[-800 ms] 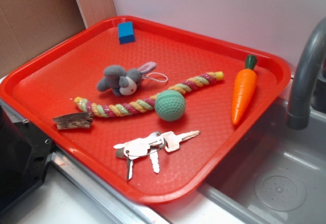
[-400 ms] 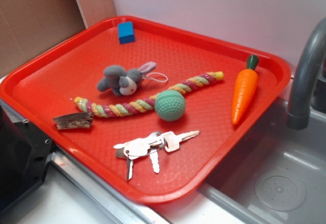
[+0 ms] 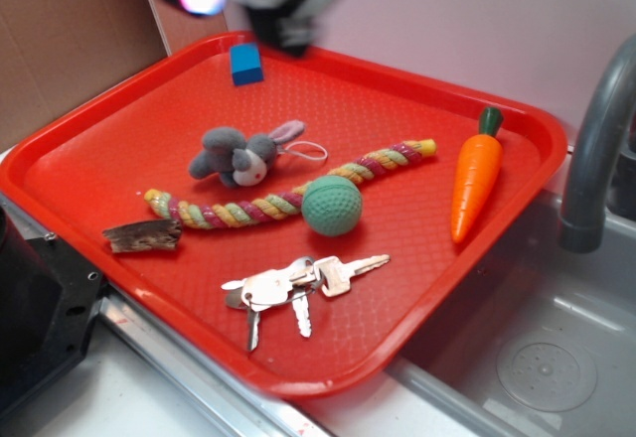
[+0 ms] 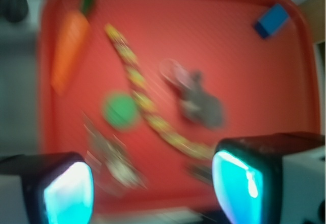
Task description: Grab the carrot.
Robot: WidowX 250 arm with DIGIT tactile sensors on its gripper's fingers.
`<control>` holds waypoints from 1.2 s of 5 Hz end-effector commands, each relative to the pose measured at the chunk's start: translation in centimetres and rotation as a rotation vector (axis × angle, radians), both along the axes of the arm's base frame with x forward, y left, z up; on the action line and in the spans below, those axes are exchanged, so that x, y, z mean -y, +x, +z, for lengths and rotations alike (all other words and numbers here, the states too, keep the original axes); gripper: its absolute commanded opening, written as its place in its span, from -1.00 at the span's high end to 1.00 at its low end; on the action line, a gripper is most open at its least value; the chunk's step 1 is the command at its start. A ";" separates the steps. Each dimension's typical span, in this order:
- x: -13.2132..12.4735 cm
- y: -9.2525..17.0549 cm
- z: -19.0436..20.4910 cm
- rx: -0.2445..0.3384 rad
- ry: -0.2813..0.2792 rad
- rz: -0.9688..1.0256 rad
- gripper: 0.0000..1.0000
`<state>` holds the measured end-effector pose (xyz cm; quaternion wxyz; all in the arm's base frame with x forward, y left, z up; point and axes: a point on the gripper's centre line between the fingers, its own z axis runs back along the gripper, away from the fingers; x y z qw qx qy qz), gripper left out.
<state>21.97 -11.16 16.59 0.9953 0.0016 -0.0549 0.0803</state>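
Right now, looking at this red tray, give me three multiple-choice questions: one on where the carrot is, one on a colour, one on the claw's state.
1. Where does the carrot lie?
A. by the tray's sink-side edge
B. beside the blue block
C. on the keys

2. What colour is the ball?
A. yellow
B. green
C. blue

3. How is the claw?
A. shut on the carrot
B. shut on the rope toy
C. open, holding nothing

Answers: 1 A, it lies along the edge nearest the faucet. 2 B, it is plainly green. 3 C, the wrist view shows its fingers apart with nothing between.
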 end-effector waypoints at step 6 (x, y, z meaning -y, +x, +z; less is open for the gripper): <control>3.9 12.7 -8.6 0.092 -0.042 -0.089 -1.00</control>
